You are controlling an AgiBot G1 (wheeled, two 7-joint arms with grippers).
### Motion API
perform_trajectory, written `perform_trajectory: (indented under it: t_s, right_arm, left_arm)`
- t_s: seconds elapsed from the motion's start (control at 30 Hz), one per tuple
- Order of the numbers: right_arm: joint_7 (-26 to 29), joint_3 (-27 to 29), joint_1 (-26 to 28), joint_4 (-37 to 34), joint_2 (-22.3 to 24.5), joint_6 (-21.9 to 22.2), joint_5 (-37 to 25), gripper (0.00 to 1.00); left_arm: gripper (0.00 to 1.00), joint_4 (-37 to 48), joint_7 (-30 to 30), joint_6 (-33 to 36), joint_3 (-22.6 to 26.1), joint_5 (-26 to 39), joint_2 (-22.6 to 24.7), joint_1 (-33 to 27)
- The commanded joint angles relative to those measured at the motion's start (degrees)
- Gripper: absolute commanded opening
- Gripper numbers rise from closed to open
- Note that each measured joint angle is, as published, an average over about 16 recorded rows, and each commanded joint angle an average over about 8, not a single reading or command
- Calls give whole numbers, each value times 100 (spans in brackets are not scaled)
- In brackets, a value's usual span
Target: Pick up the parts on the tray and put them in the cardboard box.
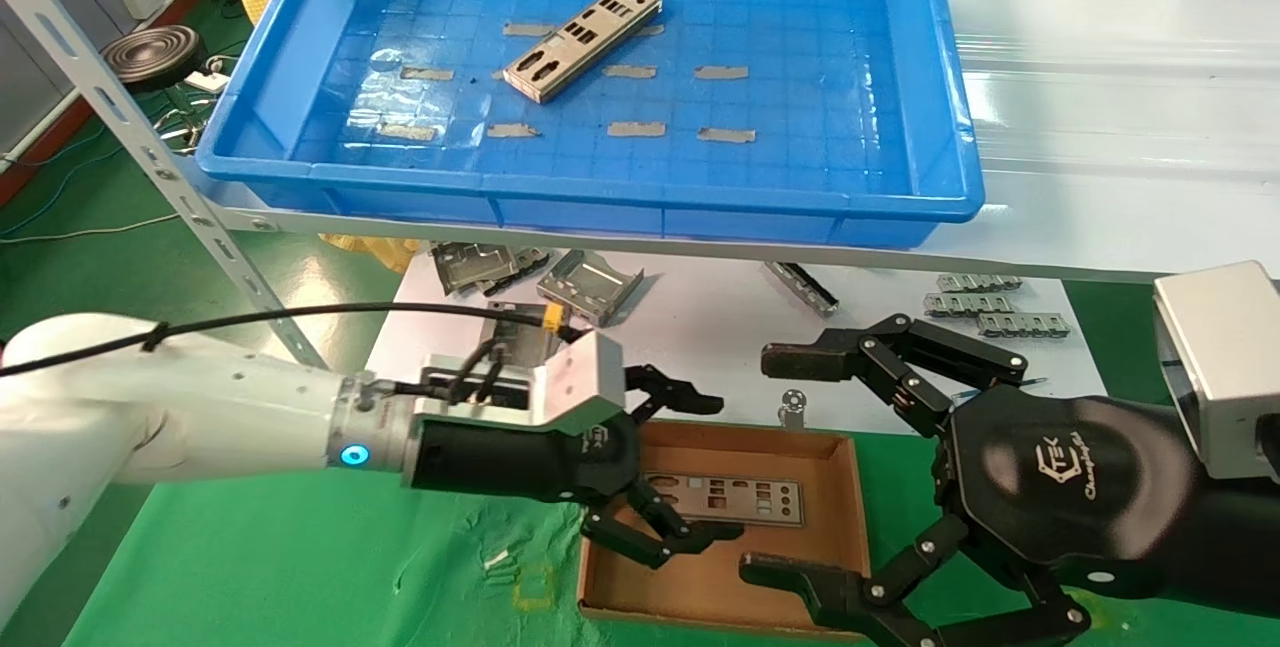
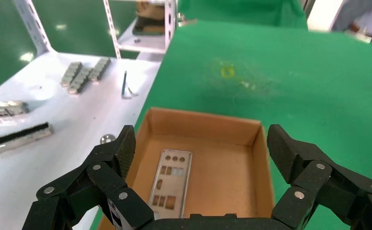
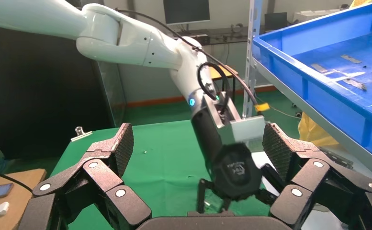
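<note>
Left gripper [image 1: 685, 467] hovers over the box's left side, spread wide, holding nothing. Box [image 1: 850, 497], brown corrugated, low walls, sits on the green desk; one part [image 1: 725, 499] lies flat inside, thin silver plate with rectangular and round cutouts. Second part [image 1: 583, 40] lies diagonally in the blue tray [image 1: 640, 202] up top. Right gripper [image 1: 785, 462] beside the box's right edge, also spread, empty.

left black gripper [image 1: 690, 467] covers the near-left end of the flat silver plate [image 1: 735, 500] in the brown cardboard box [image 1: 850, 487] | box's right side partly covered by the right black gripper [image 1: 790, 462] | big blue plastic tray [image 1: 600, 197] cropped along the top | boxy grey brackets [image 1: 540, 277] half tucked under the tray's shelf
</note>
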Motion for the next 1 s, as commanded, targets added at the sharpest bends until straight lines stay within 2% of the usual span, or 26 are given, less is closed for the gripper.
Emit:
perform_trajectory:
  t_s: [0.03, 1.0]
  right_arm:
    - [0, 0, 0, 0, 0, 0, 0, 100]
    - [0, -1, 0, 0, 0, 0, 0, 100]
  left_arm:
    - [100, -145, -88, 16, -116, -23, -104, 76]
    - [100, -2903, -1726, 218, -2247, -355, -2009, 1473]
